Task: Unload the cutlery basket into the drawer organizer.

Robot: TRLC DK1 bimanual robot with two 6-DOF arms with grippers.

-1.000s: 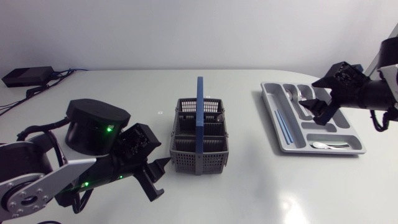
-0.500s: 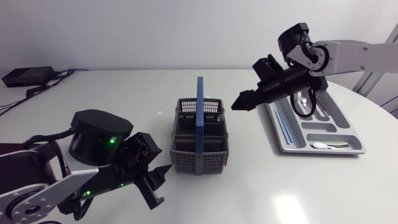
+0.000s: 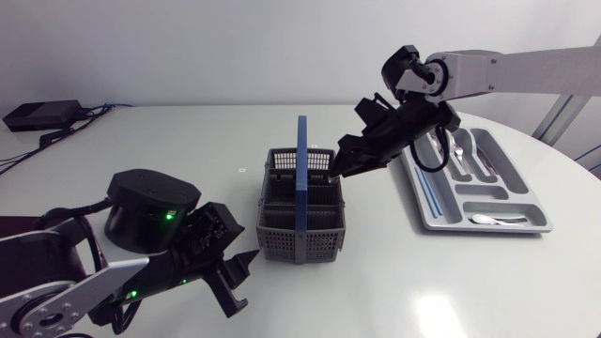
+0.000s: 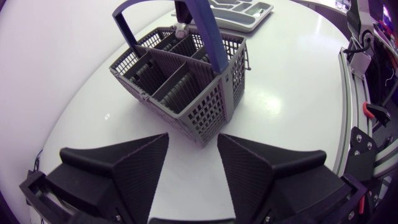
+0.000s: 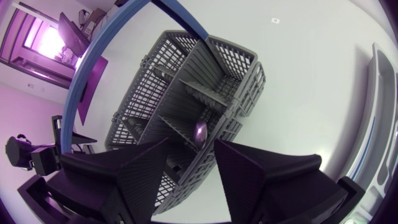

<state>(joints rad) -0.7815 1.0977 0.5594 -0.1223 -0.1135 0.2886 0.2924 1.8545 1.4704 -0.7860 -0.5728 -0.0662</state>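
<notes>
At frame centre, right gripper (image 3: 334,171) hangs over the cutlery basket (image 3: 300,202).
Head view: drawer organizer (image 3: 488,226) lies at right, left gripper (image 3: 246,280) at lower left. Left wrist view: jaws gape, the basket ahead untouched. Right wrist view: jaws apart, gripping nothing, above a spoon (image 5: 200,132) standing in one basket compartment. It is probably light, stiff and slick; pinch its rounded end.

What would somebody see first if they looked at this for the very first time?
The grey basket with its tall blue handle, in the middle of the table. The right gripper hangs open over its far right corner, above a shiny piece of cutlery. The silver tray lies to the right.
</notes>
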